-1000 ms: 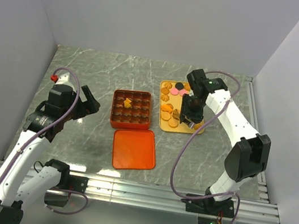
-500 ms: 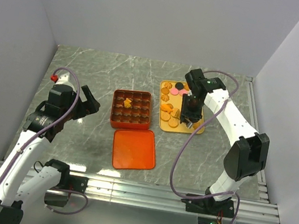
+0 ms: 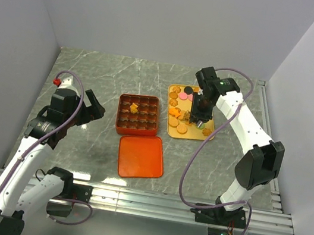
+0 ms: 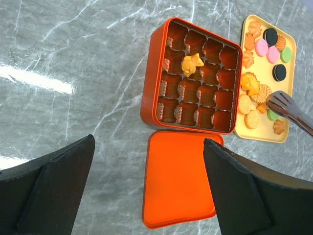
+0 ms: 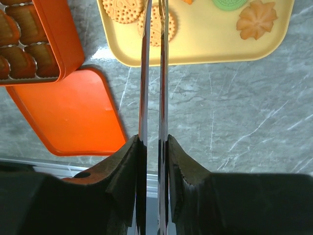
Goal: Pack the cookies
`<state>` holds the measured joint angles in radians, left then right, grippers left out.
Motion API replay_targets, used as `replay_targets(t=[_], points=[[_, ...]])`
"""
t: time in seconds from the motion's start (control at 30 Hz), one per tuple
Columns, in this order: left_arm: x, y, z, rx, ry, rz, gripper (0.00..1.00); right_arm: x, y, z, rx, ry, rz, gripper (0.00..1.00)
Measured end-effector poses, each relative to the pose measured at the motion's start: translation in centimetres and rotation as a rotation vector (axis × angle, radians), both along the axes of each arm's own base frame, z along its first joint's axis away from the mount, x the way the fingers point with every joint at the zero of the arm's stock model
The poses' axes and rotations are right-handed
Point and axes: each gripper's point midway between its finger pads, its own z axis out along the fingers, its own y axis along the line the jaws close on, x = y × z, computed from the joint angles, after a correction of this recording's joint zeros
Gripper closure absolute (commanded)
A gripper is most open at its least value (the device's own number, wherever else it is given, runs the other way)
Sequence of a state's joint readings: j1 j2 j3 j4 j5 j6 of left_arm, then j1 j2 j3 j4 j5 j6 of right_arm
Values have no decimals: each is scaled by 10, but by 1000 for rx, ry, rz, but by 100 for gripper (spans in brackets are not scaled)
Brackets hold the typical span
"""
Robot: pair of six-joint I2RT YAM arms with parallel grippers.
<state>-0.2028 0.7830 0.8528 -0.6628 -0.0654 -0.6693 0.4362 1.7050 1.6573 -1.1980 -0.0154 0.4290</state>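
The cookies (image 3: 179,114) lie on a yellow tray (image 3: 208,136): round and flower-shaped tan ones, with pink, green and black ones (image 4: 272,37) at the far end. One tan cookie (image 4: 191,63) sits in a cell of the orange-red gridded box (image 3: 138,115). My right gripper (image 3: 200,116) is shut on metal tongs (image 5: 153,73), whose tips hang over a round cookie (image 5: 157,28) on the tray; no cookie shows between them. My left gripper (image 3: 94,108) is open and empty, above the table left of the box.
The flat orange-red lid (image 3: 141,156) lies on the table just in front of the box. Grey walls close in the left, right and far sides. A metal rail runs along the table's near edge.
My right gripper, with the tongs, has shifted slightly toward the far end of the tray. The left arm has not moved.
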Motion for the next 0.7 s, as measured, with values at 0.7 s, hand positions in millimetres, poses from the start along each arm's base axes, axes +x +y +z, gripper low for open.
replay_targets(t=[0.7], points=[[0,0,0,0,0,-1,1,11,7,-27,-22,46,5,55]])
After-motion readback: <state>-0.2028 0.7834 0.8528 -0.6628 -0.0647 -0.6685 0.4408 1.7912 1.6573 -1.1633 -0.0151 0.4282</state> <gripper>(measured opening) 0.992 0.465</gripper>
